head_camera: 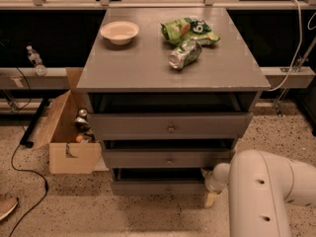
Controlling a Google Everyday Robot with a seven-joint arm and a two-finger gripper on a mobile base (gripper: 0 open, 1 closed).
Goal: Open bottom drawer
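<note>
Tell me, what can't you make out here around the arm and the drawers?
The end effector: camera view, low by the bottom drawer's right corner; the white arm covers most of it.
Inside of the bottom drawer: shadowed under the middle drawer.
Contents of the box: too small and dark.
The arm's base: cut off by the frame's lower right edge.
</note>
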